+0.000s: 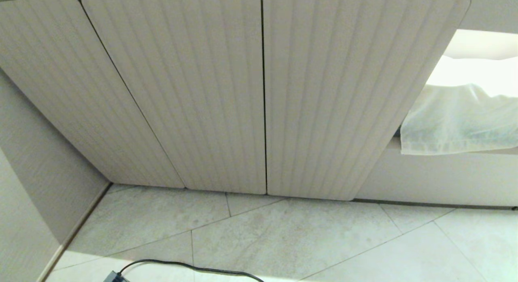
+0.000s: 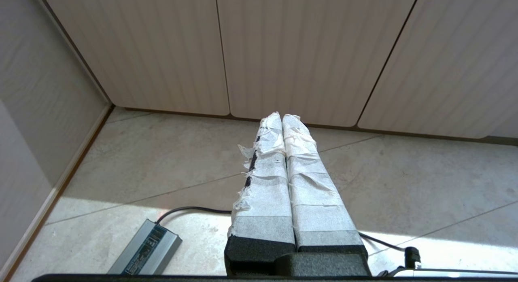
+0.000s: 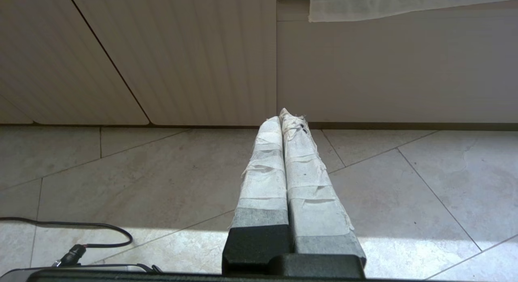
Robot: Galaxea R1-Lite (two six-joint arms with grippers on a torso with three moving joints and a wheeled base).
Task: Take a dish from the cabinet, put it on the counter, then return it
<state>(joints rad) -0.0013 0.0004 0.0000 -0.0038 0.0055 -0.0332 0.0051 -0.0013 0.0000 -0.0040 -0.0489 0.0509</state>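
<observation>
Cabinet [image 1: 263, 92] doors all closed, fluted fronts right down to the tiled floor [image 1: 303, 241], so the dish is nowhere to be seen. Left gripper [image 2: 282, 118] hangs low over the tiles just short of the doors, taped fingers pressed together; right gripper [image 3: 283, 116] likewise, pinched together and empty. White cloth [image 1: 461, 120] drapes off to the right, black cable [image 1: 182, 266] trails across the floor

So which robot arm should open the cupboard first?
Hard to call, maybe the left. Both grippers, left gripper and right gripper, are shut above the floor, but the left faces the closed cabinet doors squarely.
</observation>
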